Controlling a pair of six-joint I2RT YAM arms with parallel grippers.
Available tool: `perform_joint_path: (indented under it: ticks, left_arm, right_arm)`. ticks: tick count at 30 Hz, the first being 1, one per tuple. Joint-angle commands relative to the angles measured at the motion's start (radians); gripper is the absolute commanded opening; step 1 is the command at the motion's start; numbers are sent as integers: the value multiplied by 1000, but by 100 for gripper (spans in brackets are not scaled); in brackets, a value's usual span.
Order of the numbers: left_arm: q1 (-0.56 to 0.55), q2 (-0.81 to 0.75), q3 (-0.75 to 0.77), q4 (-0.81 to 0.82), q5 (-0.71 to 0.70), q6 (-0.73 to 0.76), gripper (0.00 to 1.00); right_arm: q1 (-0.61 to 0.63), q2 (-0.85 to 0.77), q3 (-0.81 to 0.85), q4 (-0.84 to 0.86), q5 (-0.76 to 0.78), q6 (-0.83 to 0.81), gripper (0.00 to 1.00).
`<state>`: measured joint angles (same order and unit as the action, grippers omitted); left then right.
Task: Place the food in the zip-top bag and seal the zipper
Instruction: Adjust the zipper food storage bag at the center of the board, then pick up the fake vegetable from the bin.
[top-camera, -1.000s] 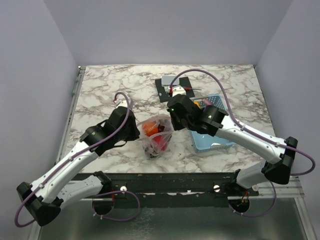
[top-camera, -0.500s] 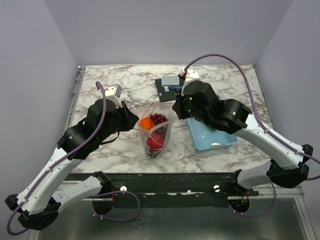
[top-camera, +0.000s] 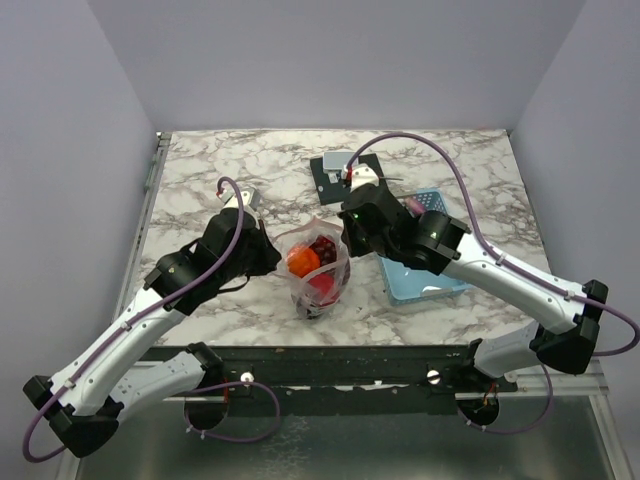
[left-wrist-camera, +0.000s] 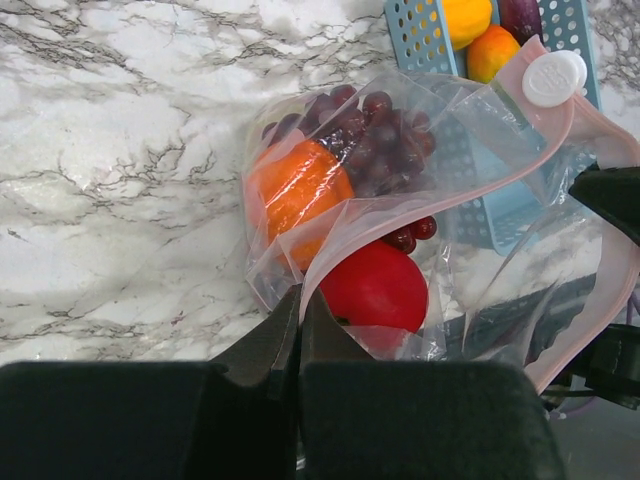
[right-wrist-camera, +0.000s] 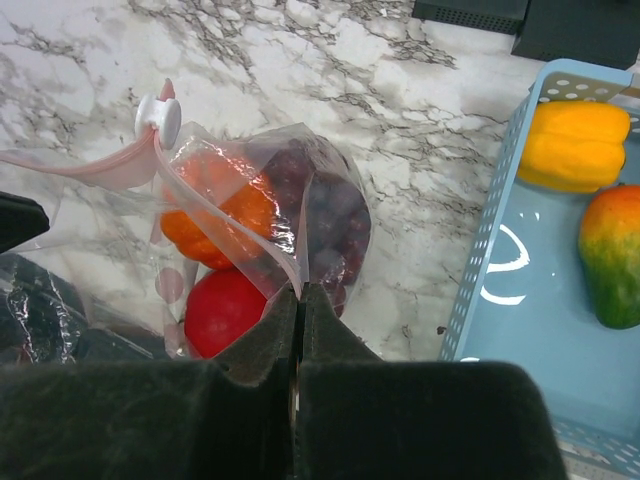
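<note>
The zip-top bag (top-camera: 316, 272) sits on the table (top-camera: 220, 180) between the arms, just left of the basket (right-wrist-camera: 490, 220). It holds an orange piece (left-wrist-camera: 300, 190), the grape bunch (left-wrist-camera: 375, 130) and a red piece (left-wrist-camera: 375, 290). The left jaws are pinched tight on the bag's left lip and the right jaws on its right lip.

I judge loading unfinished, since a yellow piece (right-wrist-camera: 580, 145) and others lie in the basket. Next, one arm must let go to fetch them, or both must draw the zipper (right-wrist-camera: 95, 168) straight for its slider (left-wrist-camera: 553, 78).

Half a second earlier both arms stood higher with the bag stretched upward. Now it is lowered and slumps.
</note>
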<state>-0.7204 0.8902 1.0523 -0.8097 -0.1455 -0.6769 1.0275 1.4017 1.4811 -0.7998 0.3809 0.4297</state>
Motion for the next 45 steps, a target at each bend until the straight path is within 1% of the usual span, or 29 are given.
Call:
perform_joint_path:
  ticks: [1, 2, 5, 8, 10, 17, 23, 27, 32, 35, 39, 41, 43, 45]
  left_arm:
    - [-2, 4, 26, 7, 17, 3, 0]
    - [-2, 4, 27, 9, 17, 3, 0]
    - [-2, 4, 27, 10, 20, 4, 0]
    - [-2, 6, 30, 10, 23, 4, 0]
    - [-1, 6, 33, 10, 25, 4, 0]
    - [-2, 16, 44, 13, 32, 12, 0]
    - [-2, 33, 59, 14, 37, 23, 0]
    - [-2, 46, 67, 16, 40, 26, 0]
    - [-2, 58, 78, 21, 44, 31, 0]
    - [-2, 61, 75, 23, 46, 31, 0]
    - [-2, 59, 72, 23, 46, 32, 0]
    - [-2, 59, 72, 23, 44, 33, 0]
    - [-2, 59, 72, 23, 44, 33, 0]
    - [-2, 61, 71, 24, 46, 33, 0]
  right_arm:
    - [4, -17, 2, 27, -4, 11, 1]
    - [3, -21, 2, 27, -1, 11, 1]
    - [4, -32, 4, 27, 10, 12, 9]
    - [3, -50, 10, 25, 30, 14, 18]
    - [3, -67, 17, 25, 51, 14, 26]
    - [3, -122, 69, 11, 136, -9, 44]
    - [1, -151, 112, -28, 246, -47, 51]
    - [-28, -155, 121, -53, 296, -72, 53]
    - [-118, -153, 92, -38, 250, -94, 55]
    - [-197, -147, 59, -19, 187, -106, 59]
    - [-313, -139, 1, 26, 86, -114, 61]
    - [-352, -131, -28, 47, 52, -116, 66]
    - [-391, -117, -48, 60, 18, -111, 69]
    - [-427, -103, -69, 79, -12, -110, 76]
